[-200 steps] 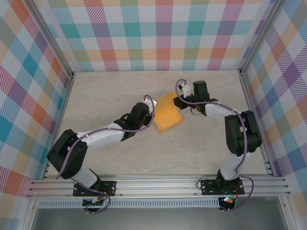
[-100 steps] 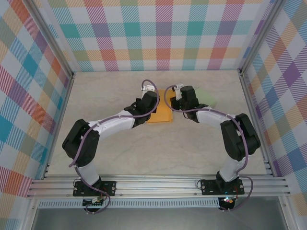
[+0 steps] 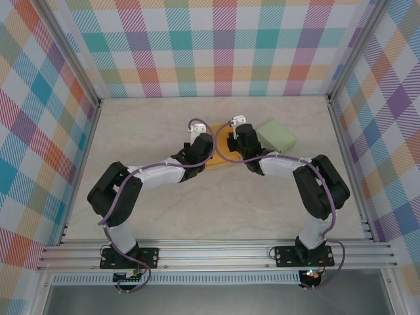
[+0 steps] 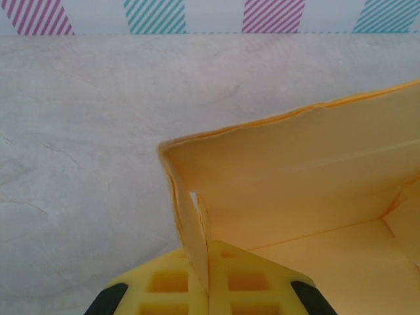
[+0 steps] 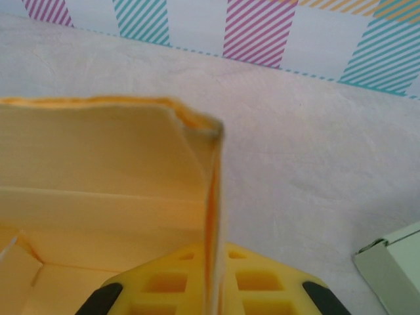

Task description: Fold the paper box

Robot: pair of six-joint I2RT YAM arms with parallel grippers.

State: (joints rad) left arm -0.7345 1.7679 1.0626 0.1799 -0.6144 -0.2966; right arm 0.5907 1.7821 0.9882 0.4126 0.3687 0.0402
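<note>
The paper box point(image 3: 220, 146) is yellow-orange and sits at the middle of the table, between my two wrists. In the left wrist view its left side wall point(image 4: 190, 216) stands upright and is pinched between the yellow pads of my left gripper point(image 4: 209, 275), which is shut on it. Its back wall point(image 4: 295, 170) and floor stretch away to the right. In the right wrist view my right gripper point(image 5: 213, 282) is shut on the box's right side wall point(image 5: 211, 197), and the box interior point(image 5: 98, 170) lies to the left.
A pale green box point(image 3: 275, 136) lies on the table just right of the right wrist; its corner point(image 5: 394, 262) sits at the lower right in the right wrist view. Plaid walls enclose the beige table point(image 3: 164, 216) on three sides.
Both arms have turned the yellow box a little, then drawn in on either side of it. The green box, hidden before, has come into view.
</note>
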